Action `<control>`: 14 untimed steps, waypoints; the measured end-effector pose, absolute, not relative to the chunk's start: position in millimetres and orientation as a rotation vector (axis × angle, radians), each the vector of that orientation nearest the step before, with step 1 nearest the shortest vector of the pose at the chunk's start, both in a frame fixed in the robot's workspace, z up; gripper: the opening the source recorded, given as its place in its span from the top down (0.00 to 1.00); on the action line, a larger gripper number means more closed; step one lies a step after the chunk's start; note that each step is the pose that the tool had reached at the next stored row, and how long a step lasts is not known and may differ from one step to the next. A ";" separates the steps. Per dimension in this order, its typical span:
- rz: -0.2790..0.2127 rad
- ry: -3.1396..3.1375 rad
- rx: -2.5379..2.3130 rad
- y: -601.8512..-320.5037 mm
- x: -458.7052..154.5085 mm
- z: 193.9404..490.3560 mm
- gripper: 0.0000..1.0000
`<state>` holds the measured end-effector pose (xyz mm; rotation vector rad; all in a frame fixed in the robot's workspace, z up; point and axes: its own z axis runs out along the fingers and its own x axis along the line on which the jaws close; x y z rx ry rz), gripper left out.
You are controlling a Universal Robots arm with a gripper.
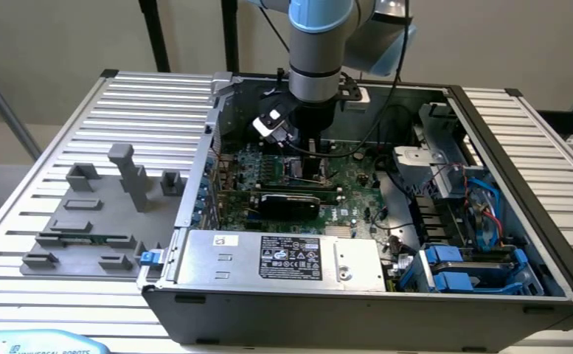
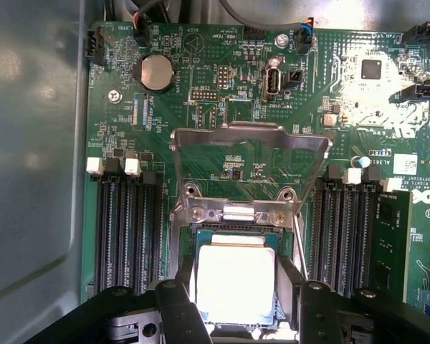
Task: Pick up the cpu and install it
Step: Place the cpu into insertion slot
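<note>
The pincer (image 2: 236, 278) is closed narrowly on the cpu (image 2: 236, 288), with a finger against each of two opposite sides. The chip lies flat and square between its tips, directly over the socket (image 2: 201, 233) in the middle of the motherboard (image 2: 201, 64). The hinged frame (image 2: 247, 136) stands open just beyond. Whether the chip is seated, I cannot tell.

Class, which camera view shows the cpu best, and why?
The wrist view: the cpu, shiny top up, sits large in the gripper over the socket. In the exterior view the gripper covers it above the motherboard.
</note>
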<state>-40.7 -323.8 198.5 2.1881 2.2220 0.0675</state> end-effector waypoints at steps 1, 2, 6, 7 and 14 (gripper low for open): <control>0.067 2.222 2.188 -323.7 -40.7 198.4 0.46; 0.066 2.221 2.187 -323.6 -40.7 198.4 0.46; 0.061 2.219 2.185 -323.1 -40.7 198.3 0.46; 0.060 2.219 2.185 -322.9 -40.7 198.3 0.46; 0.052 2.214 2.182 -322.2 -40.7 198.4 0.46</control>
